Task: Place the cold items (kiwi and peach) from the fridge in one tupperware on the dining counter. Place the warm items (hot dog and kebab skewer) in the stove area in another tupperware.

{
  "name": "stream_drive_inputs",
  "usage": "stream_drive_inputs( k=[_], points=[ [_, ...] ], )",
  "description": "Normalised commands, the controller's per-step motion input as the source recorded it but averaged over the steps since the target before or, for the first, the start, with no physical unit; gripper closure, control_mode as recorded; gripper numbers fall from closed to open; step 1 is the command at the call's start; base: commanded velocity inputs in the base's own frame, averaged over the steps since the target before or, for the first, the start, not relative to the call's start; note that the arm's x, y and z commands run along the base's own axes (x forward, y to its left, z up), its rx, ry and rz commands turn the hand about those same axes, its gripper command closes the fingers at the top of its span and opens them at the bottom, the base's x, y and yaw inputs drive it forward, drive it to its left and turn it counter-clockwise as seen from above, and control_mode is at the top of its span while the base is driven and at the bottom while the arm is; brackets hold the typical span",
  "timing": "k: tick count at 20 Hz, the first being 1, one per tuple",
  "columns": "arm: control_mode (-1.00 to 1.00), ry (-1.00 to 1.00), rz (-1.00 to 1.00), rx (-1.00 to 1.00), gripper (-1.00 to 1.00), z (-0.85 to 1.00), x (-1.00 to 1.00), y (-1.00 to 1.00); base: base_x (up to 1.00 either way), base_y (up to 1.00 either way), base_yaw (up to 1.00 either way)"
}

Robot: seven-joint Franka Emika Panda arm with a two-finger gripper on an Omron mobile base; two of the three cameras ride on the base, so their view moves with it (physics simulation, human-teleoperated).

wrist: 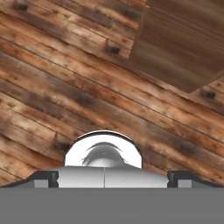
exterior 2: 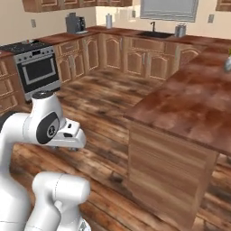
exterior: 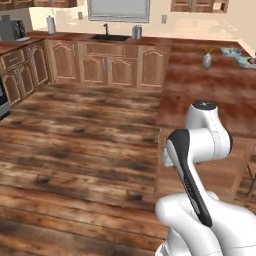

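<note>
Your arm point(exterior: 200, 150) sits folded at the lower right of the left base view and the lower left of the right base view, hand pointed down at the plank floor point(exterior: 75, 145). In the hand view the gripper point(wrist: 112, 178) shows two dark fingertips point(wrist: 43, 178) far apart at the bottom corners, so the jaws are wide with nothing between them; behind them is floor, and a wood panel corner at the upper right.

The dining counter point(exterior 2: 194, 99) fills the right half of the right base view, and the upper right of the left base view. A small vase point(exterior: 207, 60) stands on it, with pale containers at the far right edge, too small to tell. The stove point(exterior 2: 36, 67) is at the upper left of the right base view. The sink point(exterior: 110, 37) is at the top centre of the left base view.
</note>
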Motion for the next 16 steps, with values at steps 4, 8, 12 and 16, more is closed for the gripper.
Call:
stream_drive_inputs(
  k=[4,8,12,16],
  points=[
    [1.00,0.00,0.00,0.00,-1.00,0.00,0.00,0.00,0.42,1.00,0.46],
    [1.00,0.00,0.00,0.00,-1.00,0.00,0.00,0.00,0.50,1.00,0.49],
    [1.00,0.00,0.00,0.00,-1.00,0.00,0.00,0.00,0.73,0.89,0.24],
    [1.00,0.00,0.00,0.00,-1.00,0.00,0.00,0.00,0.99,0.48,0.00]
  ],
)
